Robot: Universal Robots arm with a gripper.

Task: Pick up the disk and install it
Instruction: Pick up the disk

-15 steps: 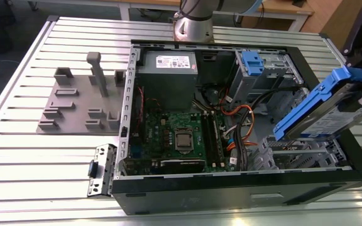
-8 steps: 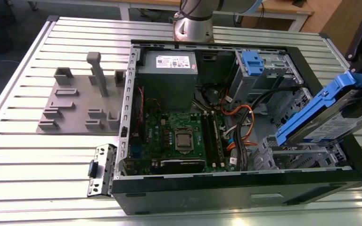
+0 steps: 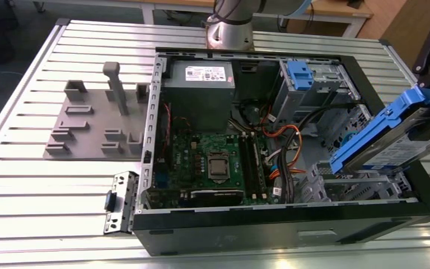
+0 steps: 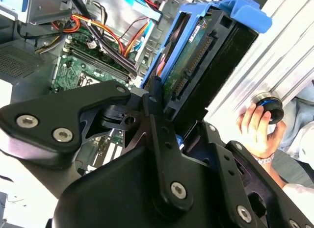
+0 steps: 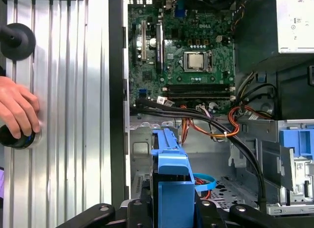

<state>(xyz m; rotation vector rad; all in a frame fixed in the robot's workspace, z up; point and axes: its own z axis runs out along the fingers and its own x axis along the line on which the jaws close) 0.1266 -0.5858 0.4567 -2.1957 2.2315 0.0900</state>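
Black linkages of the tool [image 4: 171,115] sit closest in the second wrist view, and its two fingers are clamped on the disk [image 4: 206,56], one on each side of the blue carrier frame. So the task's thing is already in the grip and off the desk [image 3: 51,185], hanging over the end of the open computer case [image 3: 275,224] at the exterior view's right.

In the exterior view the disk [image 3: 394,140] is tilted. Its long axis slopes from the tool, high near the picture's right edge, down towards the silver drive cage [image 3: 364,185] just under its lower end. I judge that the lower end has not entered the cage. The drive reaches straight out from the tool, with its circuit-board face and connector showing in the second wrist view.

In the first wrist view the carrier points towards the motherboard [image 5: 191,51], above a bundle of black cables [image 5: 235,139]. A person's hand [image 5: 17,110] rests on a black knob outside the case wall.
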